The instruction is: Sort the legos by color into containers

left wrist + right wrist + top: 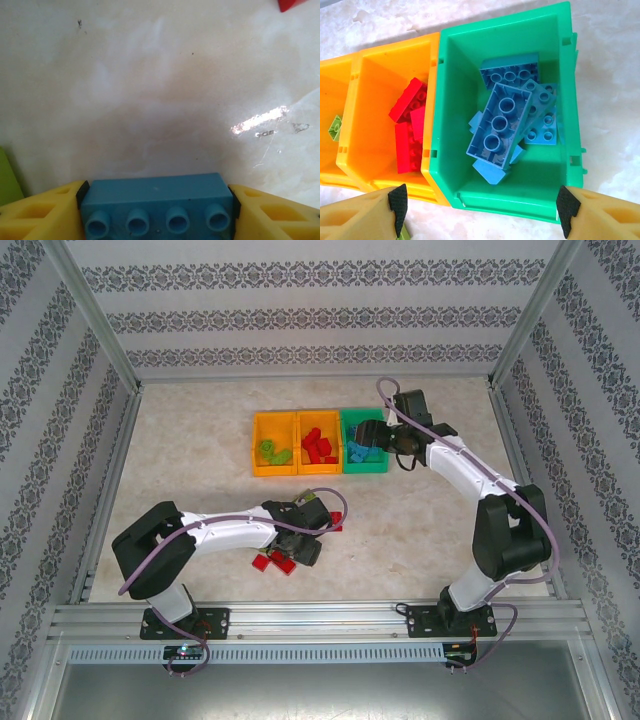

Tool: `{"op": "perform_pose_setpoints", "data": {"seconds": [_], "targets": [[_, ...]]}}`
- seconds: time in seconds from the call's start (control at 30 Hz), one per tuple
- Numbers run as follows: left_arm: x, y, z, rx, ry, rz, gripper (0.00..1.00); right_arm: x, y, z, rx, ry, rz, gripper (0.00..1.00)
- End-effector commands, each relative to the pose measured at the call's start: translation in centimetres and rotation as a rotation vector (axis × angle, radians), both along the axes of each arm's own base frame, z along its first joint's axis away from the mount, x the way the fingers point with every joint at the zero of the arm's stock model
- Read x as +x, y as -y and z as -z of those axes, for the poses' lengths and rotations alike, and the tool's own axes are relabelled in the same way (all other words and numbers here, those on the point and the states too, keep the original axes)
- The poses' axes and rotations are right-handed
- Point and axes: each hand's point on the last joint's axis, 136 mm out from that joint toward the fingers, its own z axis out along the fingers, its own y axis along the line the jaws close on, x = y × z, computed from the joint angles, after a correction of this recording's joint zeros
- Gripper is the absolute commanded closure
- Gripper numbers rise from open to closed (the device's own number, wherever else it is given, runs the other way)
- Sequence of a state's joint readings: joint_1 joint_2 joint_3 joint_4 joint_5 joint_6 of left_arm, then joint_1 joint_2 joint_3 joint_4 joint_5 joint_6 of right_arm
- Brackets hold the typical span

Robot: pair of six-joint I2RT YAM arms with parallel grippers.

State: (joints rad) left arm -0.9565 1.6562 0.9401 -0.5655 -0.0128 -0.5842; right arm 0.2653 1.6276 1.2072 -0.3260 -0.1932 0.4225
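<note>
Fingers of the left gripper pinch a blue brick by its two short ends, black pads pressed against it, studs facing the camera. This grip sits over the table, well apart from the green bin, toward the arm bases and to its left. Loose red bricks lie on the marble just beside that gripper.

Fingers of the right gripper stand spread wide with nothing between them, hovering over the green bin's near wall. Inside the green bin lies a heap of blue bricks. Joined to its left side, the middle orange bin holds red bricks. Beyond that, farthest from the green bin, the far orange bin holds lime bricks.
</note>
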Motion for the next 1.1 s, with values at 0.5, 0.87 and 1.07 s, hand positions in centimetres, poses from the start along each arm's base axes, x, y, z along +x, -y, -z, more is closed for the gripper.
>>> {"op": "perform_pose_setpoints", "data": {"seconds": [0.5,0.87,1.07], "targets": [[0.5,0.4,-0.1,0.028,0.03,0.008,0.55,-1.3,3.3,-0.5,0.03,0.019,0.059,0.18],[2.6,1.8,-2.3,0.015,0.11,0.025,0.56,-5.0,5.7,2.0,-0.004,-0.014,0.093,0.19],[5.1,3.3,-5.4,-0.012,0.199,0.046,0.56,-6.5,6.0,3.0,-0.002,-0.016,0.091,0.18]]}}
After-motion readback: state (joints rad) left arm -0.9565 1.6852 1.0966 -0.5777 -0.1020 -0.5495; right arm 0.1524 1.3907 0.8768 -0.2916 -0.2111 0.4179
